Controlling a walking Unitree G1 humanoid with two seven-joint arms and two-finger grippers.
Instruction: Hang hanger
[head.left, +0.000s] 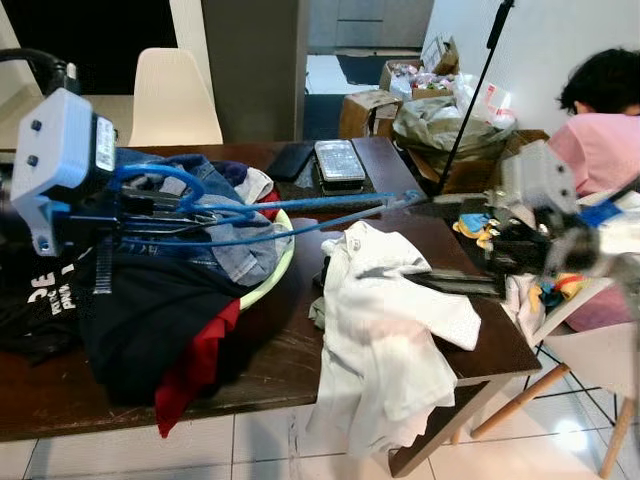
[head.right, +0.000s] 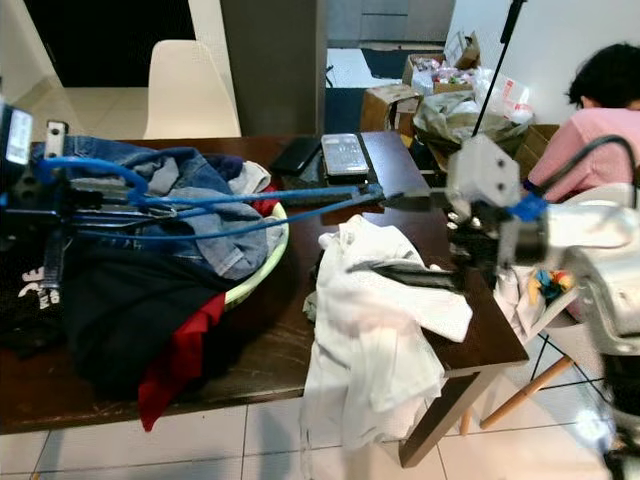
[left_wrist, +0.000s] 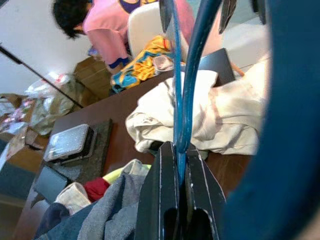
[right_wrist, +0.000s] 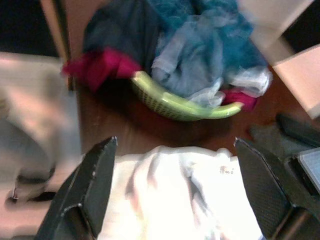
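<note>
My left gripper (head.left: 175, 208) is shut on a blue wire hanger (head.left: 300, 205) and holds it level above the table. In the left wrist view its fingers (left_wrist: 165, 190) clamp the blue wire (left_wrist: 179, 100). The hanger reaches right across a pale green basket (head.left: 268, 272) heaped with clothes. A white shirt (head.left: 390, 330) lies crumpled on the table's right part and droops over the front edge. My right gripper (head.right: 375, 235) hovers open just over that shirt, close to the hanger's far end. In the right wrist view its fingers (right_wrist: 95, 182) stand wide apart above the white shirt (right_wrist: 175, 195).
A dark wooden table (head.left: 290, 350) carries the basket, dark clothes (head.left: 140, 320) and a tablet (head.left: 340, 160). A person in pink (head.left: 600, 140) sits at the right by a chair (head.left: 590, 350). A black pole (head.left: 470, 90), boxes (head.left: 370, 110) and a cream chair (head.left: 170, 100) stand behind.
</note>
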